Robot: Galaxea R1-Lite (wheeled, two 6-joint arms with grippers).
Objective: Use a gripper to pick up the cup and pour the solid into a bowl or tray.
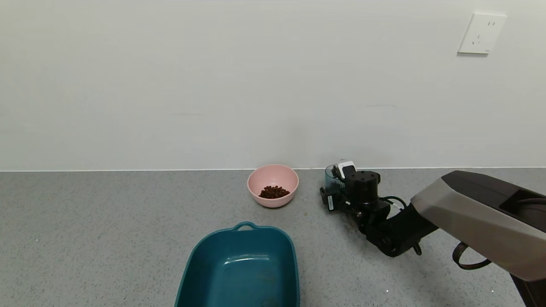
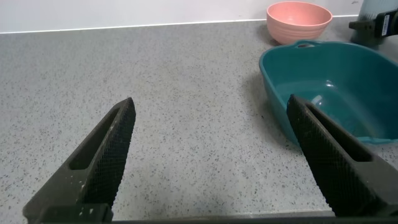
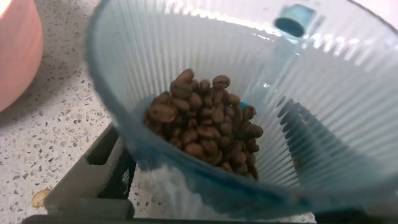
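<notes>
Your right gripper (image 1: 337,181) jaws are open around the cup (image 3: 249,112) of beans (image 3: 205,121), right of the pink bowl (image 1: 273,179). Back away slowly, leaving it upright.

pink bowl (image 1: 273,179), ribbed blue cup (image 3: 186,43), brown pellets (image 3: 202,121), teal tray (image 1: 239,264)

Cup (image 1: 332,179) right of bowl (image 1: 273,186) (tray (image 1: 241,268) in front).

kitchen-type room, speckled countertop (image 1: 106,221); wall socket (image 1: 482,33)
</notes>
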